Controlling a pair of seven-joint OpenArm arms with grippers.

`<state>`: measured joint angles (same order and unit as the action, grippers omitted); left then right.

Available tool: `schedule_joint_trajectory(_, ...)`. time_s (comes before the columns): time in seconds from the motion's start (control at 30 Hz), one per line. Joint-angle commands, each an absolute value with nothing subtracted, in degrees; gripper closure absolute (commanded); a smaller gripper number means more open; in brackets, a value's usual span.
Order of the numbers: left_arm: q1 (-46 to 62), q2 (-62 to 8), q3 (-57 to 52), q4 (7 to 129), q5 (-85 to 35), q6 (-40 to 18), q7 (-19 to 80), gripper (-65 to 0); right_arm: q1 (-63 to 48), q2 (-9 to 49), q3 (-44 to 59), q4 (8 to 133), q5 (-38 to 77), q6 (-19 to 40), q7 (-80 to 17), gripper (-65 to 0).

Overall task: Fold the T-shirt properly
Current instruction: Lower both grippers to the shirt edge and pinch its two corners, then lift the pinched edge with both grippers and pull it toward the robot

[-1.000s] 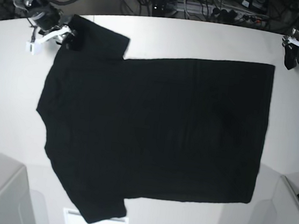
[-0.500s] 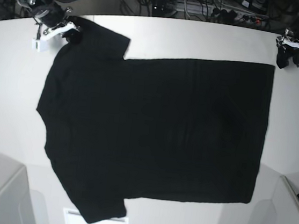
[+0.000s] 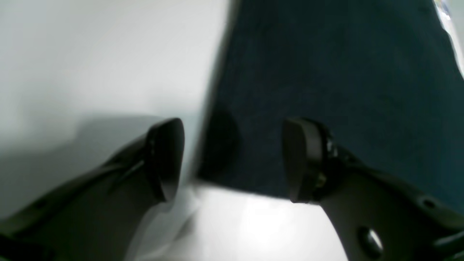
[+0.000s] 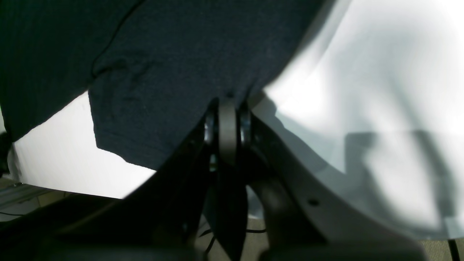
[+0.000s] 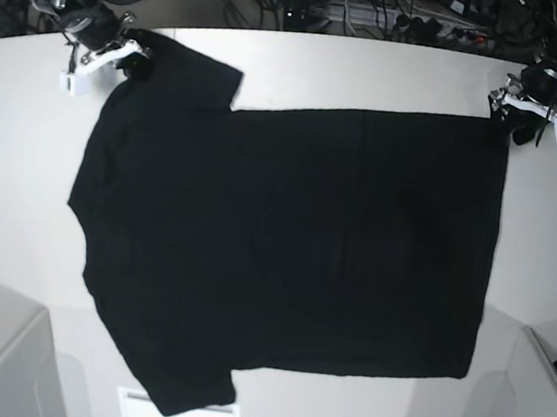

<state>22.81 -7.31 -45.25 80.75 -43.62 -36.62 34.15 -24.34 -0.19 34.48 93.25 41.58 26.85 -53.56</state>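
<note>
Left tool (image 3: 232, 159) apart, now at T-shirt (image 5: 284, 249) corner, right tool (image 4: 227, 108) clamped on sleeve.

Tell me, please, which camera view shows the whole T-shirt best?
The base view: the T-shirt lies spread flat, fully visible. The left wrist view shows only a corner by the table; the right wrist view, a sleeve edge.

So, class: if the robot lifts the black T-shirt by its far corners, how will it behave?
The T-shirt lies flat and thin, so it will probably drape limply. Cloth puckers at the right gripper, suggesting soft, light fabric. It looks unlikely to slip much.
</note>
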Motion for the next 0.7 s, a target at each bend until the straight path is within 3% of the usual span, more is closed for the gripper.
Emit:
schedule_joint_trajectory(0.0, 23.1, -7.5, -44.3, 80.7, -42.8, -36.9, 35.8, -40.3, -24.9, 0.0, 34.6, 93.1, 38.6, 25.6, -55.9, 0.0)
schedule_joint_trajectory(0.23, 22.1, -7.3, -42.8, 78.8, -42.8, -36.9, 35.8, -39.7, -24.9, 0.1, 34.6, 93.1, 38.6, 25.6, -55.9, 0.0)
schedule_joint_trajectory(0.3, 22.0, -7.4, -42.9, 78.8, -42.8, -36.9, 35.8, -34.4, -24.9, 0.1, 34.6, 93.1, 38.6, 25.6, -55.5, 0.0)
schedule_joint_trajectory(0.53, 21.1, -7.8, -42.7, 79.3, -42.3, -36.9, 35.8, 0.0, -24.8, 0.1, 34.7, 93.1, 38.6, 25.6, -55.3, 0.0)
schedule_joint_trajectory(0.67, 23.3, -7.8, -42.7, 83.2, -42.2, -36.9, 35.7, 0.0, -25.5, 0.1, 34.7, 93.3, 38.6, 25.6, -55.3, 0.0)
